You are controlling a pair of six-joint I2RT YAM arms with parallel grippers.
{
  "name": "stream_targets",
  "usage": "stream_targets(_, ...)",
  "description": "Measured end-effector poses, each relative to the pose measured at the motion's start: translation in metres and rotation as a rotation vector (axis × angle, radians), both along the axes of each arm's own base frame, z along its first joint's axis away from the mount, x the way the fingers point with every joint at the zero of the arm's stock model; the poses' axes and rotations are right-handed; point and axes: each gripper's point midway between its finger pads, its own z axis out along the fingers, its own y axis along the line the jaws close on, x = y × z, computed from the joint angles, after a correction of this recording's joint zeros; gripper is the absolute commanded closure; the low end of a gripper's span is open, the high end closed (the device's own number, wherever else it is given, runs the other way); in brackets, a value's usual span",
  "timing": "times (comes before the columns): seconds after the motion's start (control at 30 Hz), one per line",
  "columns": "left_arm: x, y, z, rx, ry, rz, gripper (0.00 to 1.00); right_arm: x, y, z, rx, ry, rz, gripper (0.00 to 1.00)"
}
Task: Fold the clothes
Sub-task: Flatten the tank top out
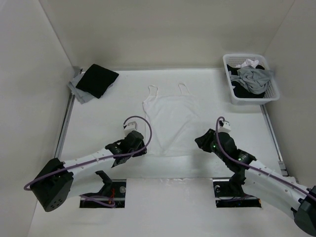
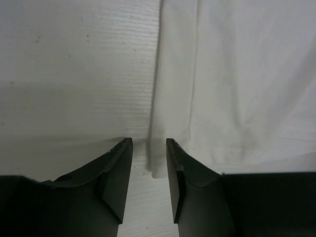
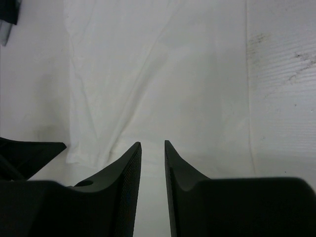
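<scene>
While I watch from the overhead camera, the white top (image 1: pixel 170 121) lies spread flat in the middle of the table (image 1: pixel 98 123), its two shoulder straps (image 1: pixel 153 91) pointing to the far side and its hem along the near side. My left gripper (image 1: pixel 141 148) sits low at the near left corner of that hem, and my right gripper (image 1: pixel 200 140) sits at the near right corner, so the two arms flank the garment from the near edge. Through the left wrist camera I see the two dark fingers (image 2: pixel 116 168) spread apart with a narrow gap, and the left side edge of the fabric runs straight down into that gap, its corner lying on the table between the tips without being pinched. Through the right wrist camera the fingers (image 3: pixel 126 173) are likewise parted, a slim gap between them, with wrinkled white cloth lying just beyond and under the tips; nothing is clamped there either. At the far left corner a folded black garment (image 1: pixel 97 80) rests on a grey garment (image 1: pixel 79 92). At the far right a white basket (image 1: pixel 252 101) holds more crumpled clothing.
</scene>
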Motion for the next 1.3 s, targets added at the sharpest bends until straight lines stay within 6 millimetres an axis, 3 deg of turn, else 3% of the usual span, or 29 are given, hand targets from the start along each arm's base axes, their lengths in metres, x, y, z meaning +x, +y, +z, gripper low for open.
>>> stream_targets(0.17, -0.006, -0.011, -0.006, -0.047, 0.042, -0.028, 0.77, -0.001, -0.006, -0.009, -0.023, 0.031, -0.039, 0.66)
stream_targets(0.33, -0.013, -0.018, -0.007, -0.084, 0.081, -0.053, 0.95, -0.002, -0.011, -0.017, -0.044, 0.058, -0.067, 0.62)
stream_targets(0.47, -0.013, -0.014, -0.001, -0.121, 0.080, -0.034, 0.98, -0.005, -0.015, -0.023, -0.048, 0.088, -0.092, 0.60)
stream_targets(0.67, 0.009, 0.006, 0.031, -0.212, -0.027, 0.073, 0.98, -0.018, -0.017, -0.040, -0.084, 0.175, -0.113, 0.58)
stream_targets(1.0, -0.001, 0.031, 0.002, -0.188, 0.027, 0.126, 0.97, -0.042, -0.025, -0.064, -0.172, 0.294, -0.156, 0.58)
stream_targets(1.2, 0.001, 0.027, 0.005, -0.212, 0.022, 0.109, 0.97, -0.045, -0.027, -0.071, -0.183, 0.325, -0.170, 0.69)
stream_targets(1.3, 0.001, 0.027, 0.006, -0.217, 0.024, 0.104, 0.97, -0.043, -0.022, -0.071, -0.151, 0.333, -0.169, 0.83)
